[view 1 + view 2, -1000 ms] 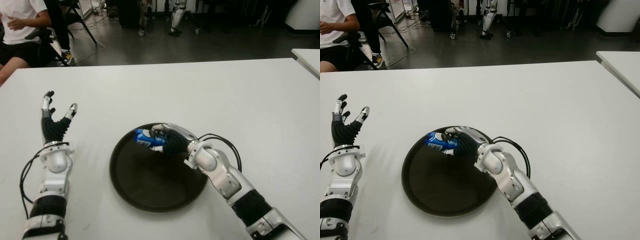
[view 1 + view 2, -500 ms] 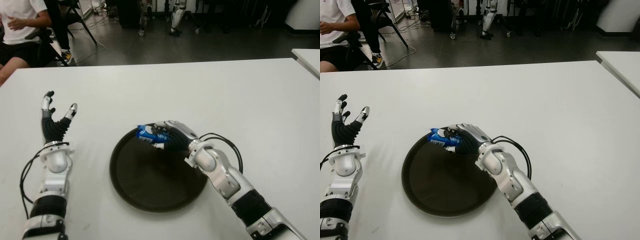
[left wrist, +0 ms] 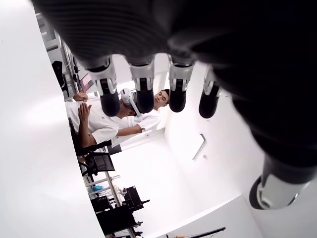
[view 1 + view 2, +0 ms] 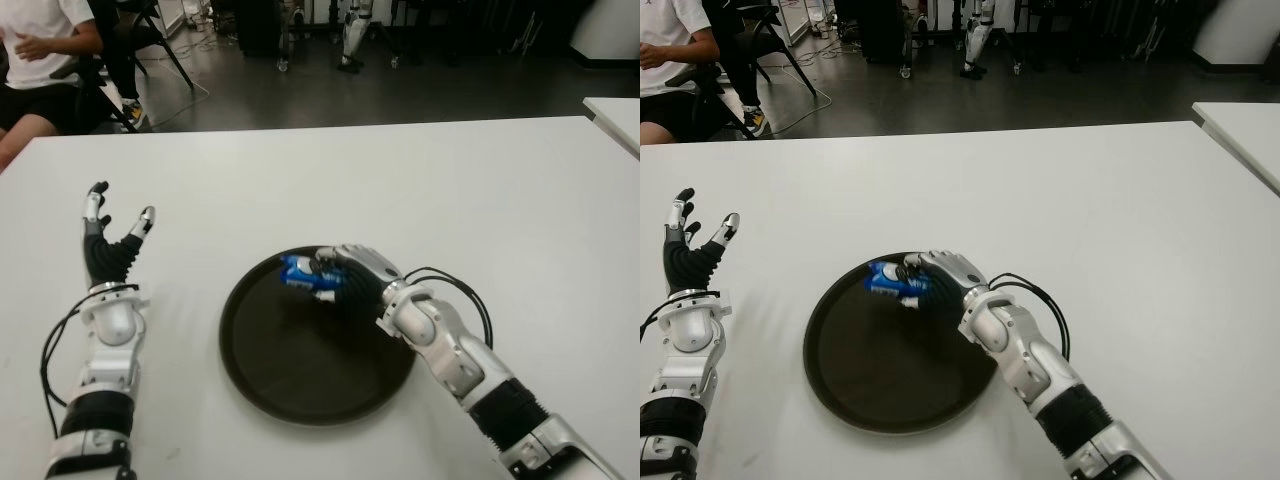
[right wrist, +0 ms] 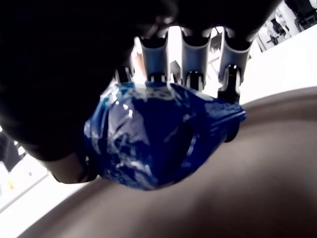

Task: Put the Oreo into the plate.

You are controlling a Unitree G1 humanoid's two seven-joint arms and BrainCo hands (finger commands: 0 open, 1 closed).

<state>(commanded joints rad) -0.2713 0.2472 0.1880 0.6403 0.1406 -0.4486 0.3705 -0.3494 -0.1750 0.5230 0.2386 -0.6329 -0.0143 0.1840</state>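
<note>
Right hand over the far rim of the dark plate on the white table, fingers clamped on the blue Oreo pack. Left hand raised well to the plate's left, fingers spread, holding nothing.

Right wrist view: Oreo pack gripped between fingers and palm, just above the plate's surface.

Left wrist view: fingers extended, apart, empty.
</note>
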